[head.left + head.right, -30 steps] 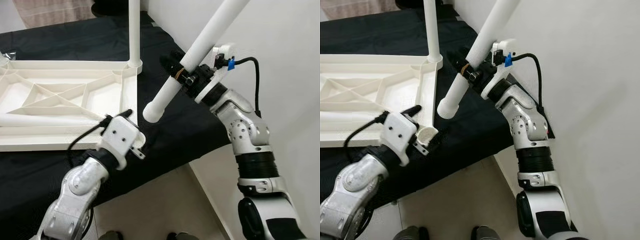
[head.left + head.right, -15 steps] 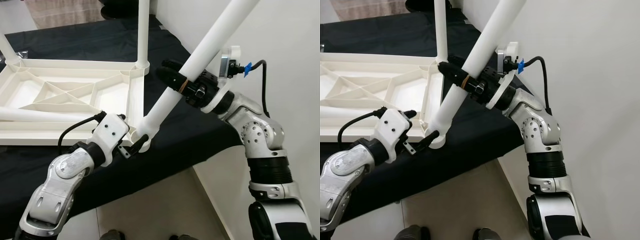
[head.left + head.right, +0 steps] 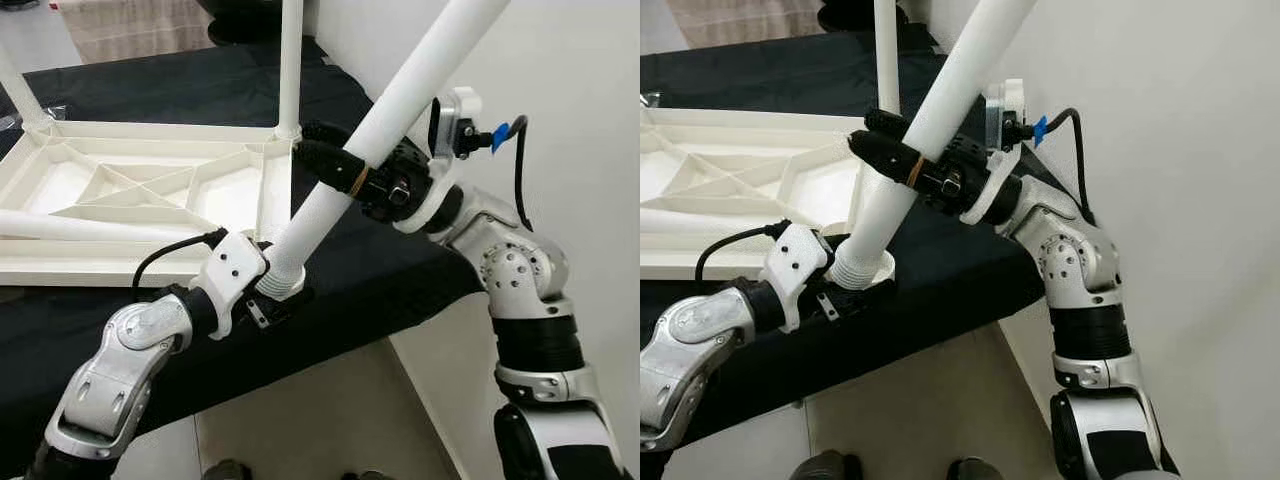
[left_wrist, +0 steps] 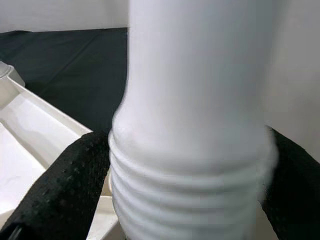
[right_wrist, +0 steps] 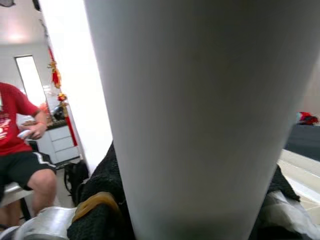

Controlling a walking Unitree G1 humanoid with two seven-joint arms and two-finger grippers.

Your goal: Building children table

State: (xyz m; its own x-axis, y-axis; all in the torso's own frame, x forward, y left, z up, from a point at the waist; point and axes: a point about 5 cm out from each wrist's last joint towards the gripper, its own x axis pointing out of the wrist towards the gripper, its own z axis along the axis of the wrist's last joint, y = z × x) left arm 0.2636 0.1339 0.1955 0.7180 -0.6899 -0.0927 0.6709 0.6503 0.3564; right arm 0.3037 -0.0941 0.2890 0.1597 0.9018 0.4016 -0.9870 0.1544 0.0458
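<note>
A black cloth (image 3: 380,270) covers a low platform beside a white wall (image 3: 590,110). On the cloth lies a white table top (image 3: 140,190), turned upside down so its ribs show.

A long white table leg (image 3: 390,110) slants up over the near corner of the table top. Its lower end has screw ridges, and that end sits right at the corner socket (image 3: 875,270).

The right gripper (image 3: 335,170) is closed around the middle of the leg, with its black fingers (image 3: 325,158) on both sides of it. One finger has a tan band. The left gripper (image 3: 280,295) is down at the ridged end. In the left wrist view its black fingers (image 4: 60,190) press on both sides of the ridges, so it is holding the leg too.

Another white leg (image 3: 291,65) already stands straight up in the far corner of the table top. One more loose leg (image 3: 90,228) lies flat across the table top.

In the right wrist view, a person in a red shirt (image 5: 10,125) and dark shorts sits far back in the room, near a white cabinet (image 5: 62,142).
</note>
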